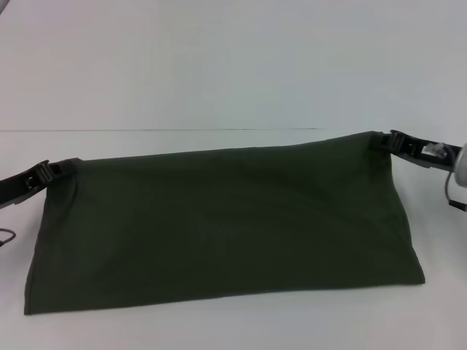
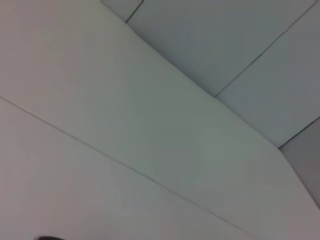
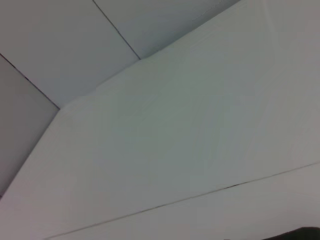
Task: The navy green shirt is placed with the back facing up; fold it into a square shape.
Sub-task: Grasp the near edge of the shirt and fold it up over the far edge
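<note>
The navy green shirt (image 1: 219,226) lies across the white table as a wide folded band, its far edge raised and stretched taut. At the far left corner of that edge, my left gripper (image 1: 57,170) is shut on the fabric. My right gripper (image 1: 381,140) is shut on the far right corner, held a little higher. The near edge of the shirt rests on the table. Both wrist views show mostly white table and floor, with a bit of something dark at the bottom edge.
The white table (image 1: 219,87) stretches bare behind the shirt. A table seam (image 3: 200,195) and grey floor tiles (image 2: 240,45) show in the wrist views. A grey cable (image 1: 6,238) shows at the left edge.
</note>
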